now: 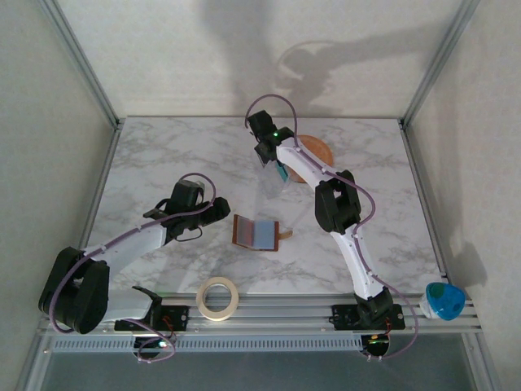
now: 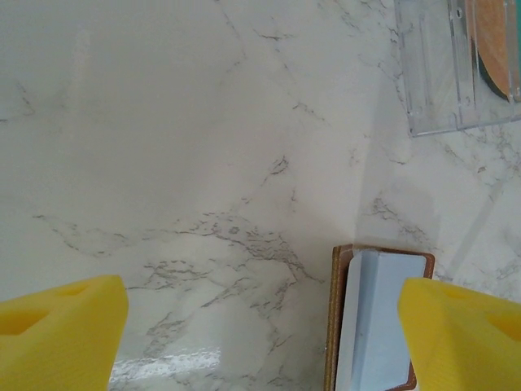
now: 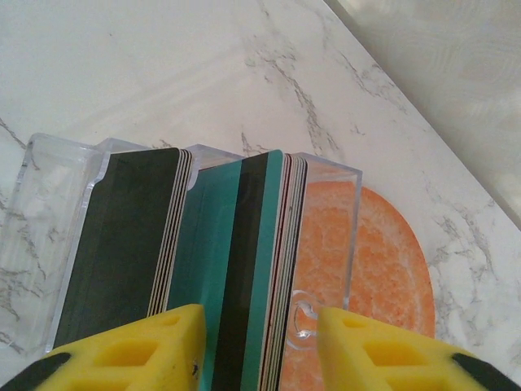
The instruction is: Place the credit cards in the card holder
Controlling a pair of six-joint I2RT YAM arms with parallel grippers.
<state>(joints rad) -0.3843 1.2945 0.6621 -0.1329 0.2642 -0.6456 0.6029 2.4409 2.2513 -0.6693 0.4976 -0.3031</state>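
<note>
My right gripper (image 3: 259, 324), half open, straddles teal plastic cards (image 3: 213, 261) in a clear plastic sleeve (image 3: 49, 213); I cannot tell whether it grips them.

Marble table (image 1: 163, 163): open card holder (image 1: 259, 234) centre, orange plate (image 1: 319, 150) far, tape roll (image 1: 217, 297) near edge.

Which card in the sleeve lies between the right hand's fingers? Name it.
The teal, black-striped card; the dark stack beside it lies outside the gap of the right hand.
</note>
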